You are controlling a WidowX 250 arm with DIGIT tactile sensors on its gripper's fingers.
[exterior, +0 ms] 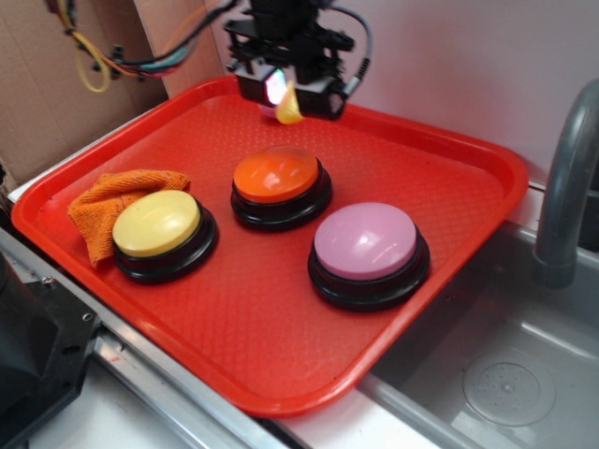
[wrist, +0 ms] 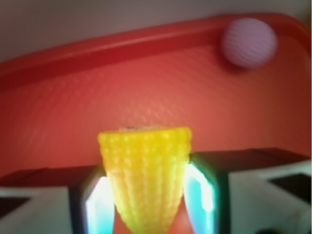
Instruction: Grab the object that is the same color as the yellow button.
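The object, a small yellow toy corn cob (wrist: 145,178) with bumpy kernels, sits between my two glowing pads (wrist: 100,204), wide end pointing away. My gripper (exterior: 281,94) is shut on it and hangs above the far part of the red tray (exterior: 440,168), with the corn cob (exterior: 287,106) poking out below it. The yellow button (exterior: 157,224), a pale-yellow dome on a black base, stands at the tray's near left, well away from the gripper.
An orange-topped button (exterior: 278,178) stands mid-tray and a pink-topped button (exterior: 366,243) to its right. An orange cloth (exterior: 110,201) lies behind the yellow button. A pink dimpled ball (wrist: 248,42) rests by the tray's far rim. A sink and grey faucet (exterior: 566,187) lie right.
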